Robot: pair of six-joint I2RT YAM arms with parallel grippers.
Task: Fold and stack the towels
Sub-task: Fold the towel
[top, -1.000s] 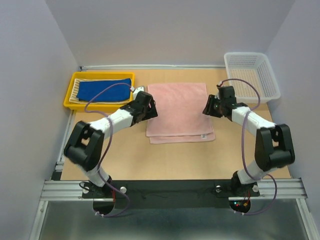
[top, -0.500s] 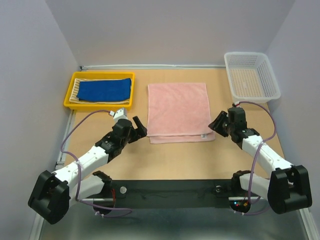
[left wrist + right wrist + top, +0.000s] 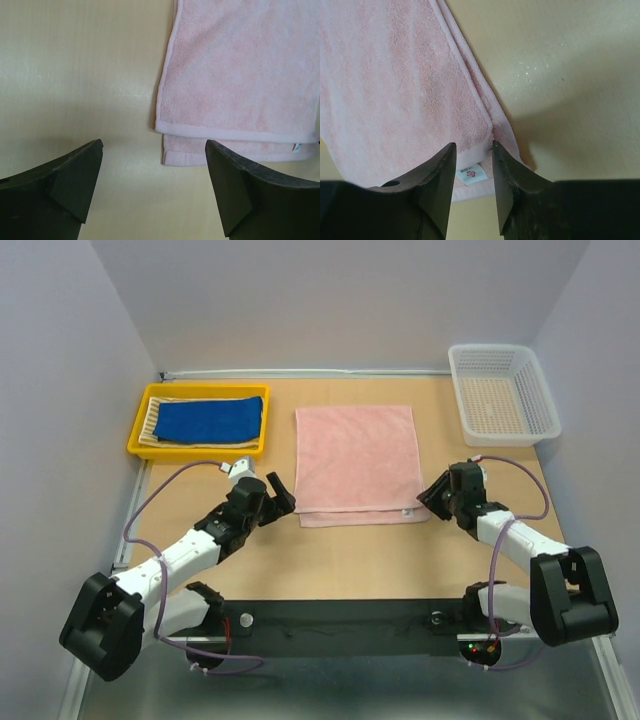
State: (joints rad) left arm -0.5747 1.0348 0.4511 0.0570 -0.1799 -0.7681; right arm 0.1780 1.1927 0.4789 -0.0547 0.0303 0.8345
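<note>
The pale pink towel [image 3: 357, 462] lies folded in half on the table's middle, its doubled edge toward me and its white label [image 3: 408, 511] at the near right corner. My left gripper [image 3: 281, 494] is wide open and empty just left of the near left corner; its wrist view shows the towel [image 3: 240, 75] ahead of the gripper [image 3: 154, 150]. My right gripper [image 3: 433, 496] is at the near right corner; its jaws [image 3: 473, 150] stand narrowly apart over the towel [image 3: 395, 75], with the label [image 3: 471, 174] between them. The royal blue towel [image 3: 210, 420] lies on the striped towel [image 3: 150, 421].
A yellow tray [image 3: 135, 435] at the back left holds the blue and striped towels. A white plastic basket [image 3: 503, 392] stands at the back right. Bare wooden table lies between the pink towel and the arm bases.
Both arms have drawn back from the towel's sides to its near corners. In the last half second the right gripper edged closer to the near right corner.
</note>
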